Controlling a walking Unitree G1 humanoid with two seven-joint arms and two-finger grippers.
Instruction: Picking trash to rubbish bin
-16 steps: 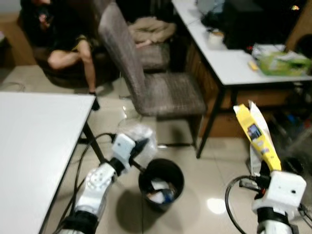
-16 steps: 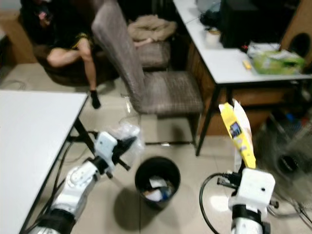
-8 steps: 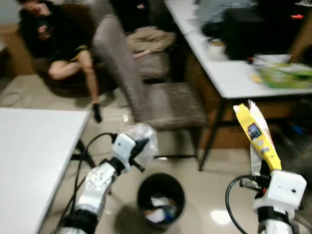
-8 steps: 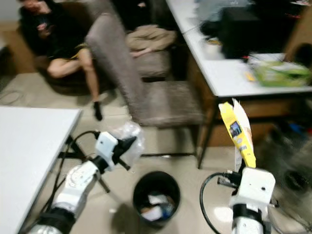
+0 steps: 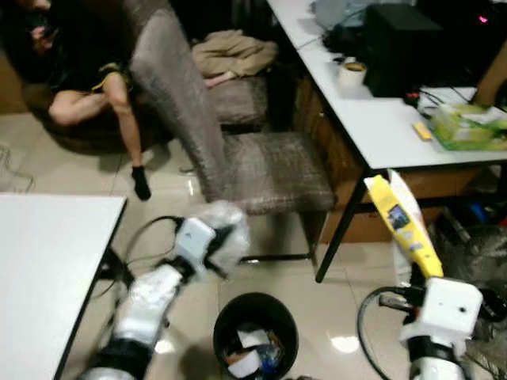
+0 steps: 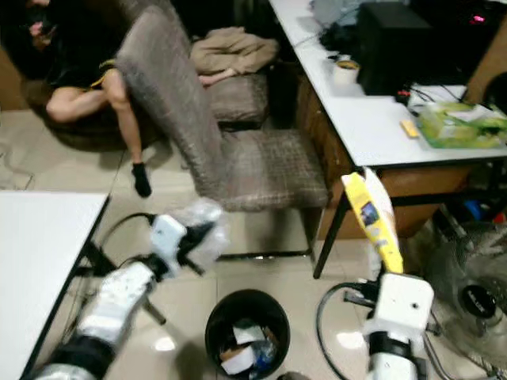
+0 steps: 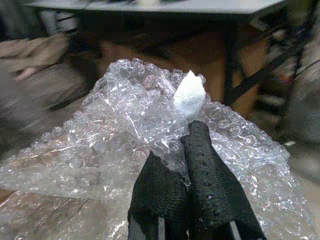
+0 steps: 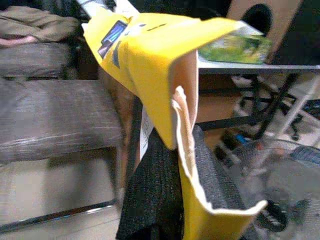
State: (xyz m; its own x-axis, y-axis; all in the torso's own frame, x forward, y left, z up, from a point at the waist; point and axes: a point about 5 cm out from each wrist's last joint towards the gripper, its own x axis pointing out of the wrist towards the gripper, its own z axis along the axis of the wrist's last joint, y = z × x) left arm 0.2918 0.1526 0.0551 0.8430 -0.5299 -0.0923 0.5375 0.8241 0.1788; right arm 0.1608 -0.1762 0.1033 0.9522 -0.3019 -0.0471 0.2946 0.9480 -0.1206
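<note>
The left gripper (image 7: 185,150) is clamped on a crumpled sheet of bubble wrap (image 7: 125,125), held left of centre in the head views, above and left of the black rubbish bin (image 5: 255,342) at the bottom centre. The right gripper (image 8: 170,165) is pinched on a yellow envelope (image 5: 401,226) standing upright at the lower right, beside the white desk (image 5: 372,127). A grey chair (image 5: 238,150) stands behind.

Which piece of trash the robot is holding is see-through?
The crumpled clear bubble wrap, pinched in the left gripper. The right gripper holds a stiff yellow cardboard package that you cannot see through.
</note>
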